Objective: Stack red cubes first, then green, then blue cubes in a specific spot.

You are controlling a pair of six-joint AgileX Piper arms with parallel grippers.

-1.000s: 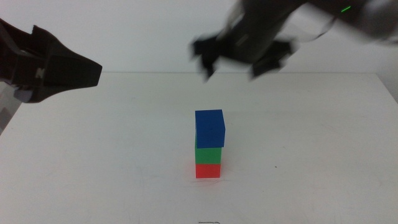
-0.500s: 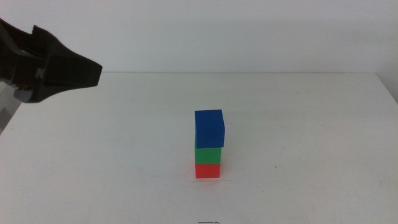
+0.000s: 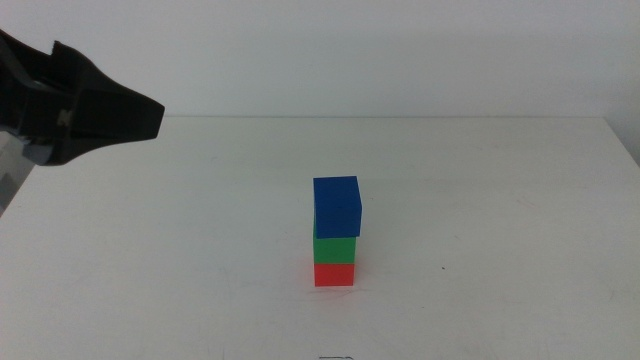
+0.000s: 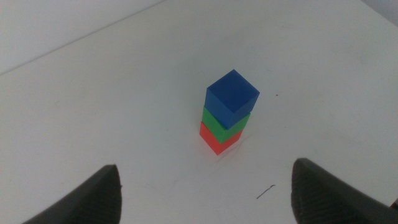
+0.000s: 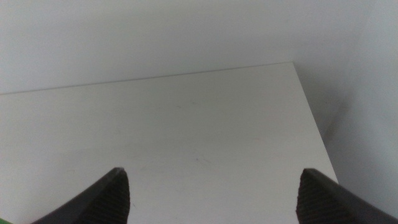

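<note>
A three-cube stack stands on the white table in the middle view: the red cube (image 3: 334, 274) at the bottom, the green cube (image 3: 335, 249) on it, and the slightly larger blue cube (image 3: 336, 205) on top. The left wrist view shows the same stack, with blue (image 4: 231, 98) over green (image 4: 219, 126) over red (image 4: 215, 142). My left gripper (image 3: 140, 115) hovers at the far left, well away from the stack; its jaws (image 4: 211, 199) are open and empty. My right gripper (image 5: 211, 196) is out of the middle view, open and empty over bare table.
The table's back edge (image 3: 400, 116) meets a plain wall. Its right edge (image 3: 622, 140) shows at the far right and appears again in the right wrist view (image 5: 314, 118). A small dark mark (image 4: 266, 191) lies on the table near the stack.
One second ago the right arm hung above and behind the stack; it has since pulled out of the middle view. The stack and the left gripper have not moved.
</note>
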